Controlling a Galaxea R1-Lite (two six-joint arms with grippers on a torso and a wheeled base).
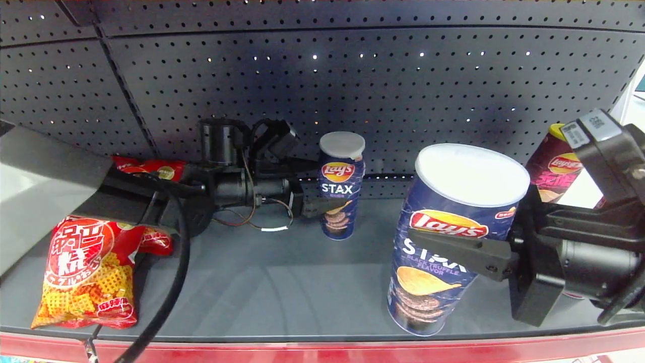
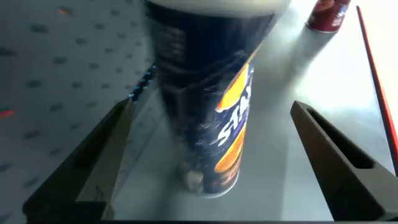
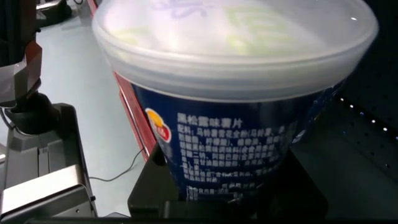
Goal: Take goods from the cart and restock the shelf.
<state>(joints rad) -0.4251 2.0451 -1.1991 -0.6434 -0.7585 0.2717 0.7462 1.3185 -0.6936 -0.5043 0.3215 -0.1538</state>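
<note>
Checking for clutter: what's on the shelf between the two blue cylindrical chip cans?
Nothing. In the head view, the grey shelf floor between the far blue chip can and the near blue chip can is bare.

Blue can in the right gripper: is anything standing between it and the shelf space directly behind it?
Nothing visible does. The shelf floor behind the held blue can is bare to the back panel; the second blue can and the maroon can stand to either side.

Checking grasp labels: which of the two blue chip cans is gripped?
The front blue can, at the shelf edge, clamped in the right gripper. The back blue can stands free between the left gripper's open fingers.
</note>
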